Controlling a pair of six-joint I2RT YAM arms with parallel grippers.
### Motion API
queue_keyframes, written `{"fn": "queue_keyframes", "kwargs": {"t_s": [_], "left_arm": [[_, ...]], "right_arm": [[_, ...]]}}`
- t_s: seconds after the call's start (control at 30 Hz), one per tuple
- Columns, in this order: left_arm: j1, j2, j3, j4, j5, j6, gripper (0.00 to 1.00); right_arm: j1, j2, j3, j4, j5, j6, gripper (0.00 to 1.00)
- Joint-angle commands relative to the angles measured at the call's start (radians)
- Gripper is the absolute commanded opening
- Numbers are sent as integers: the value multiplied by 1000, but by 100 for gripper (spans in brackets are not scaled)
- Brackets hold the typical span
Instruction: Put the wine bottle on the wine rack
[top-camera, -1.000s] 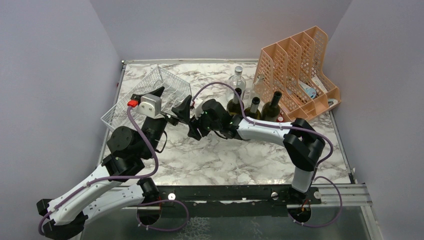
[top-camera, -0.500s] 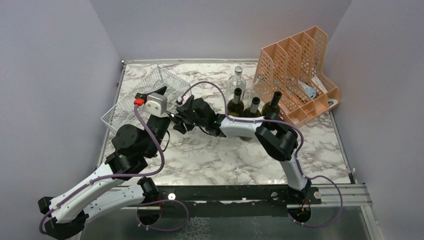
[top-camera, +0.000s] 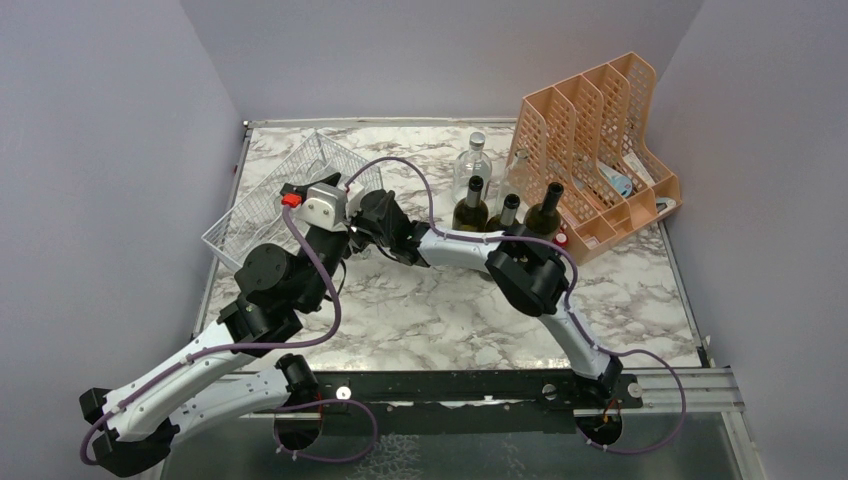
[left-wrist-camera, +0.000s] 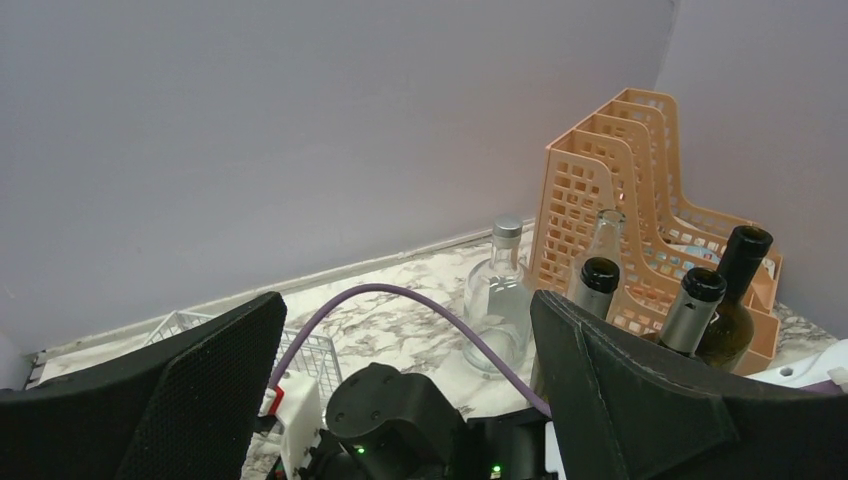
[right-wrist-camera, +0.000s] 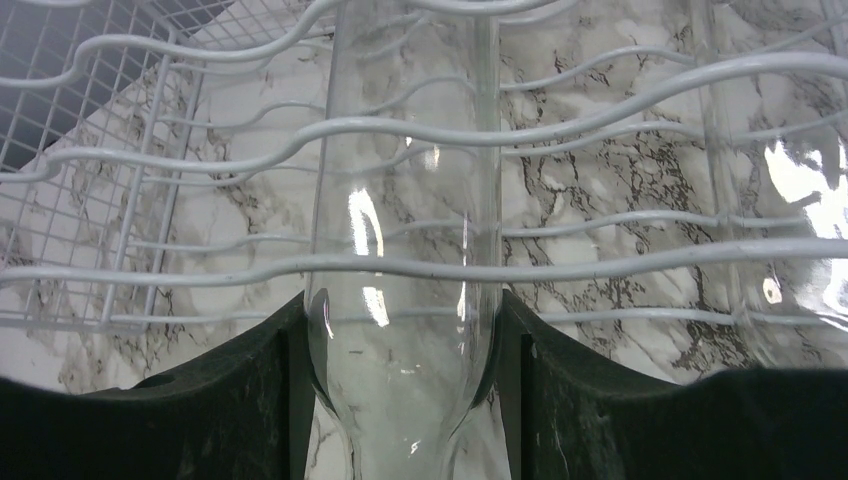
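Note:
The wine rack (top-camera: 285, 195), thin white wire with wavy cradles, stands tilted at the table's back left. In the right wrist view its wavy wires (right-wrist-camera: 620, 100) cross a clear glass wine bottle (right-wrist-camera: 405, 230) lying lengthwise in the rack. My right gripper (right-wrist-camera: 403, 340) is shut on this bottle at its shoulder; in the top view this gripper (top-camera: 352, 228) is at the rack's right edge and the bottle is hidden by the arms. My left gripper (left-wrist-camera: 405, 300) is open and empty, hovering just above the right wrist (top-camera: 340, 198).
A clear capped bottle (top-camera: 473, 165) and three dark wine bottles (top-camera: 509, 215) stand at the back centre. A peach-orange perforated file holder (top-camera: 600, 130) stands at the back right. The right arm's purple cable (left-wrist-camera: 400, 295) arches between the left fingers.
My right arm has stretched left, carrying the bottle up to and into the rack. My left gripper has moved a little right and forward over the right wrist.

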Motion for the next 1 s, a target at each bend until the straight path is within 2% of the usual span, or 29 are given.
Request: {"fn": "queue_keyframes", "kwargs": {"t_s": [0.0, 0.23, 0.4, 0.47, 0.6, 0.63, 0.8, 0.97], "left_arm": [[0, -4, 12, 12, 10, 5, 99], [0, -5, 13, 10, 17, 2, 99], [0, -10, 15, 5, 16, 0, 99], [-1, -13, 14, 8, 16, -2, 99], [0, -10, 17, 9, 20, -3, 99], [-1, -9, 21, 4, 22, -3, 99], [0, -9, 30, -3, 23, -3, 99], [0, -11, 41, -11, 23, -1, 99]], "right_arm": [[-2, 38, 125, 49, 51, 42, 1], [-16, 106, 217, -19, 21, 154, 8], [-26, 118, 210, -13, 1, 204, 21], [-30, 121, 211, -16, 2, 221, 32], [-34, 132, 216, -17, -2, 246, 45], [-35, 137, 219, -21, 1, 257, 57], [-35, 128, 208, -18, 13, 256, 70], [-35, 105, 184, -8, 11, 245, 77]]}}
